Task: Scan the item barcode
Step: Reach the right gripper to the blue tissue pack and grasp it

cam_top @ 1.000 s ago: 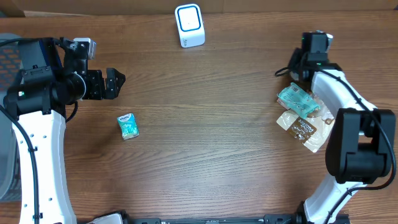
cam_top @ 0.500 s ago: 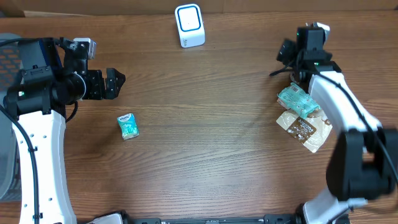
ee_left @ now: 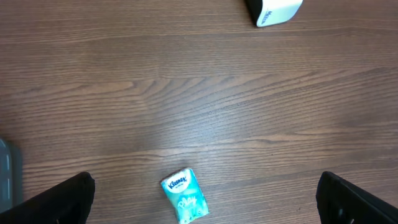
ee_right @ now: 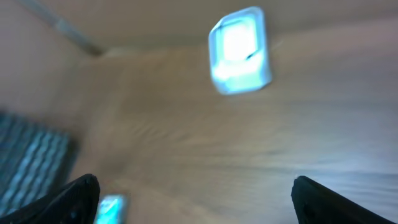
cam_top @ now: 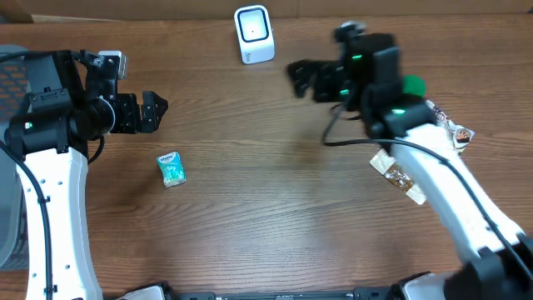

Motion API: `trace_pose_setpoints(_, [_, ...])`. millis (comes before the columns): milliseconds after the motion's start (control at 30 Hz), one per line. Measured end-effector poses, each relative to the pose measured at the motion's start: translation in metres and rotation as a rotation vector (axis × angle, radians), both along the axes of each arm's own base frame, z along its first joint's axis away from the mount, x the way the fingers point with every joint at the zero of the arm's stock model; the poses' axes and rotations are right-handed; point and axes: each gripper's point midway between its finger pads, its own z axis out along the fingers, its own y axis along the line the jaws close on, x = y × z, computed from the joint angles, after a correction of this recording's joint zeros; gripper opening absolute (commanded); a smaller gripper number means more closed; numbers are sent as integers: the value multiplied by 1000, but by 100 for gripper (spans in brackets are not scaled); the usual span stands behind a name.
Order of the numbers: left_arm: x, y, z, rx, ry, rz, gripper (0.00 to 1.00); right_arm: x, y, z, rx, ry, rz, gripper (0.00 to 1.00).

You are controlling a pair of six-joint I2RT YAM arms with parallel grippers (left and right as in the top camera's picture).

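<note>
Overhead, left gripper (cam_top: 159, 107) and right gripper (cam_top: 298, 77) gape empty; tissue pack (cam_top: 171, 167) lies on table (cam_top: 266, 208).

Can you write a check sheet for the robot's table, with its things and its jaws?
Surface: brown wooden table, no spills seen.
Job's things: white scanner at the far edge; Kleenex pack near the left arm.
Clutter: snack packets partly under the right arm.
Grippers: left gripper jaws open, empty; right gripper jaws open, empty, blurred.
Cables: black cable looping off the right arm.
Surroundings: grey mesh basket at the left edge.
</note>
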Motion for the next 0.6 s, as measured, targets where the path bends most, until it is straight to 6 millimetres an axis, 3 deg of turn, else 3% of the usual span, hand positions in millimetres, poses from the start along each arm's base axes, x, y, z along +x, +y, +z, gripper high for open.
trace_pose_setpoints(100, [0,0,0,0,0,0,99,-13,48,-27,29,75,97,100])
trace_pose_setpoints(167, [0,0,0,0,0,0,100,-29,91,-49,43,123,185,100])
trace_pose_setpoints(333, [0,0,0,0,0,0,99,-59,161,-94,62,190,301,100])
trace_pose_setpoints(400, [0,0,0,0,0,0,100,-77,190,-122,63,244,341,92])
trace_pose_setpoints(600, [0,0,0,0,0,0,100,-105,239,-172,75,291,359,85])
